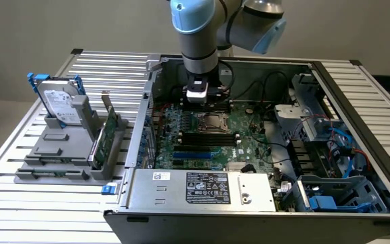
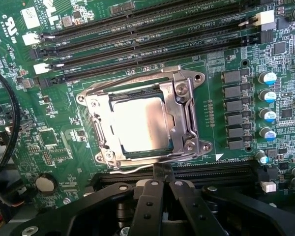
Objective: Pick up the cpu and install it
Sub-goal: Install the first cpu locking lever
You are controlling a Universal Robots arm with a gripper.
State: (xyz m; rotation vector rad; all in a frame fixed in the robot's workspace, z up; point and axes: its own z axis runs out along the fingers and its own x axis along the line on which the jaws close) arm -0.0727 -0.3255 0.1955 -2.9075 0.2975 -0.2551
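Observation:
The cpu, a flat square chip with a shiny silver top, lies inside the metal-framed socket on the green motherboard. The socket's frame stands around it. My gripper is shut, its dark fingers pressed together with nothing seen between them, the tips just at the socket's edge beside the thin wire lever. In the exterior view my gripper hangs low inside the open computer case, right behind the socket.
Black memory slots and capacitors flank the socket. Cables and drive cages crowd the case at the exterior view's right. A grey stand at the exterior view's left holds a hard drive and a card.

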